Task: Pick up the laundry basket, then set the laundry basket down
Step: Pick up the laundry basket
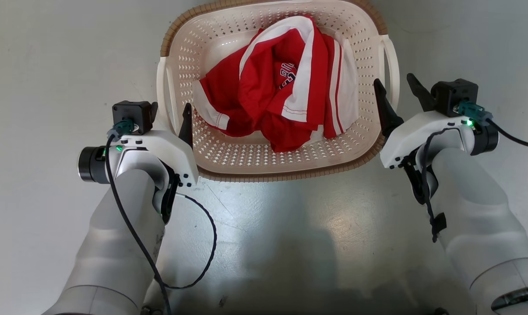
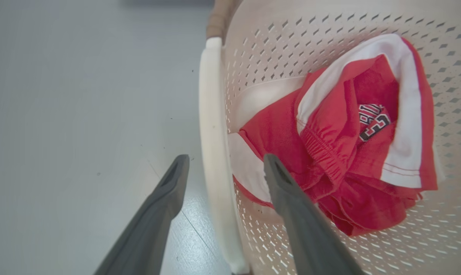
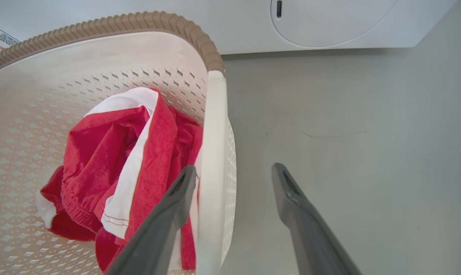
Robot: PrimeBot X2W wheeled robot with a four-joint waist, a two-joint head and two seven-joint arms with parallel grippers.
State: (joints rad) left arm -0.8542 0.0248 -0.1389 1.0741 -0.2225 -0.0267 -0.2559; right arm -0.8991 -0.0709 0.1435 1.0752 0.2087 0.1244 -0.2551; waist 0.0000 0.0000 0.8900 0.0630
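Cream plastic basket (image 1: 229, 153) on the grey floor (image 1: 49, 65), and you've got a gripper at each handle.

Your left gripper (image 2: 226, 158) has its fingers (image 2: 165, 198) spread wide, straddling the white left handle (image 2: 211, 114): one finger outside over the floor, the other inside the basket above the red-and-white garment (image 1: 281, 87). Your right gripper (image 3: 234, 168) mirrors it, fingers just as far apart, with the right handle (image 3: 215, 133) running up between them, the inner finger over the cloth, the outer one over bare floor. Nothing is clamped on either side. Whether any finger touches a handle, you can't tell from here. The brown rim (image 3: 100, 26) curves round the far end, and a white washer (image 3: 330, 23) stands just beyond it.
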